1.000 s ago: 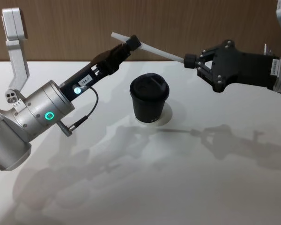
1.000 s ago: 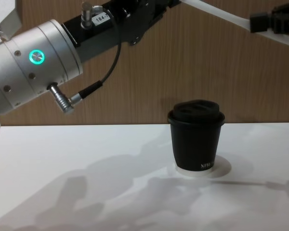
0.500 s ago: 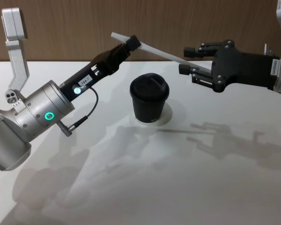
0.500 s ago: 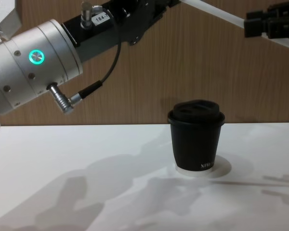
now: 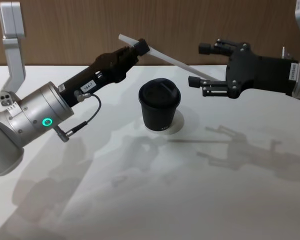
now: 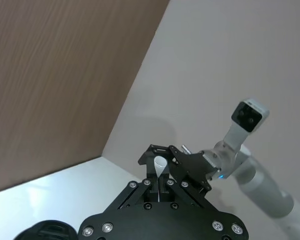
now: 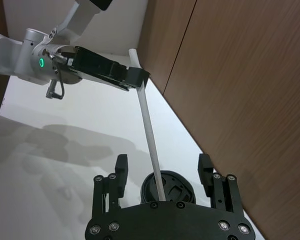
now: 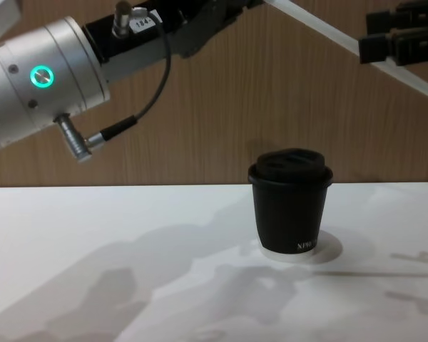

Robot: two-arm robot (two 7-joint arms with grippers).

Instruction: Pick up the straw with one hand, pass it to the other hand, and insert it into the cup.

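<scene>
Straw [image 5: 172, 59] hangs in the air over the table's [image 5: 140, 200] far edge, slanting down from left to right, above and behind the cup [image 5: 160, 107], which stands near the middle of that edge. The left gripper [image 5: 140, 48] clamps it close to its upper end and bears it alone, leaving a long free length to aim at the lid. The right gripper [image 5: 200, 65] is spread wide around the lower end, fingers clear of it, which suggests the handover is done.
</scene>
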